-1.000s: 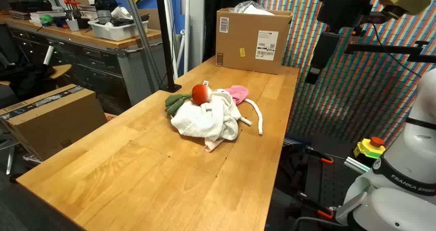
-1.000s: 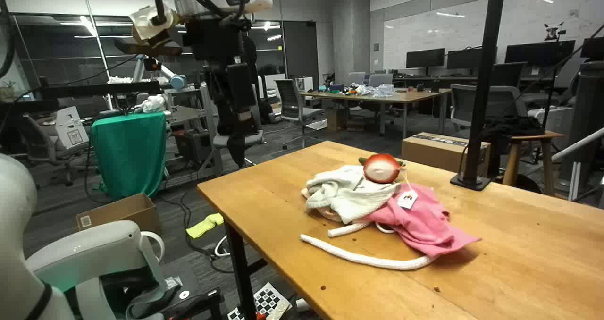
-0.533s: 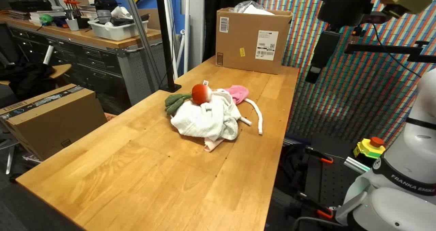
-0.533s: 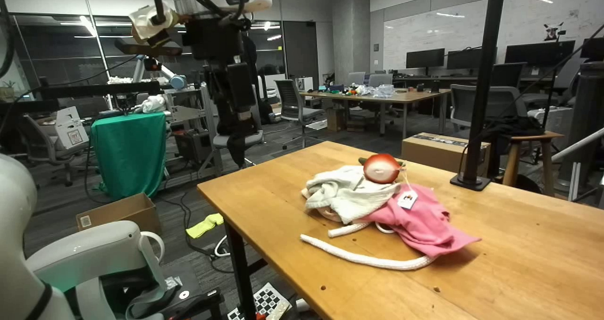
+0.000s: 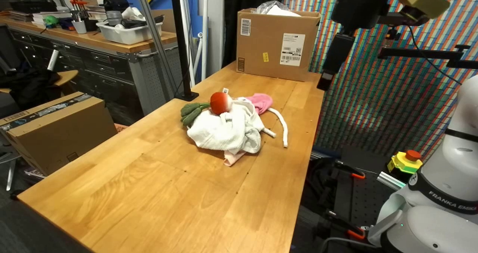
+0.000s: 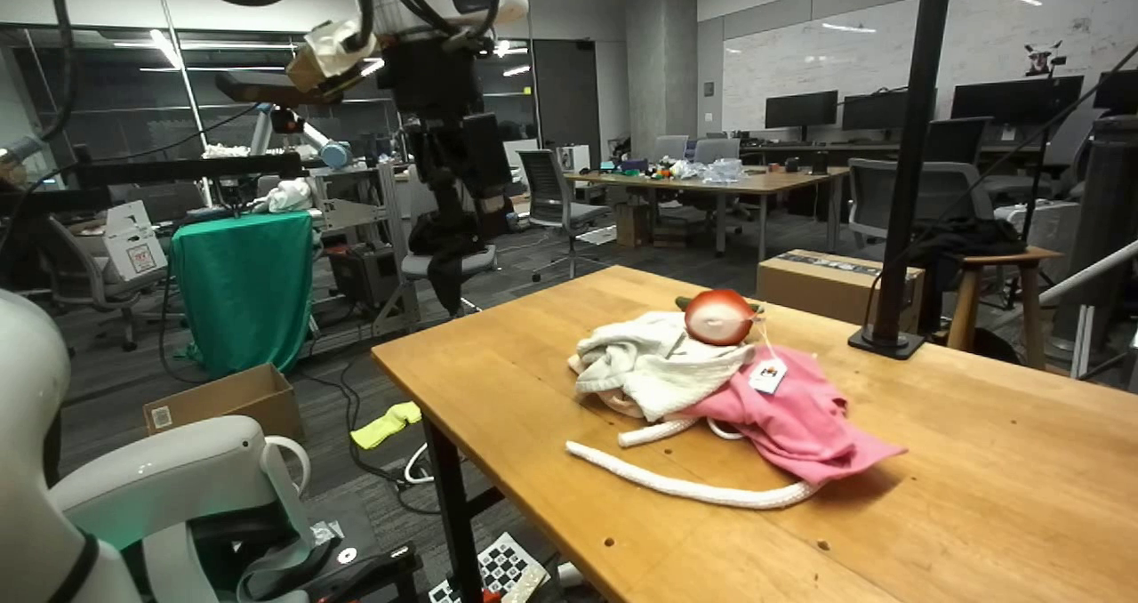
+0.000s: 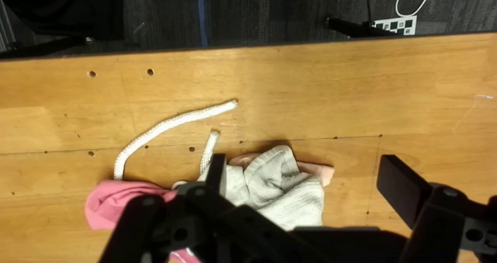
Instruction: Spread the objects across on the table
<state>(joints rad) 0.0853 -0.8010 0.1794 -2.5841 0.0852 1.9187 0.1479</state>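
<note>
Probably the gripper, jaws apart and empty, would send the red ball rolling by tugging the off-white cloth on the table, since in an exterior view the ball touches the cloth's far right edge.

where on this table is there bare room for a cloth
Mostly bare, in an exterior view: the broad near end of the table, up to the off-white cloth, and between the pink cloth and cardboard box. The middle is crowded with the red ball, cloths and white cord.

Cloths, white cord, box on table
</note>
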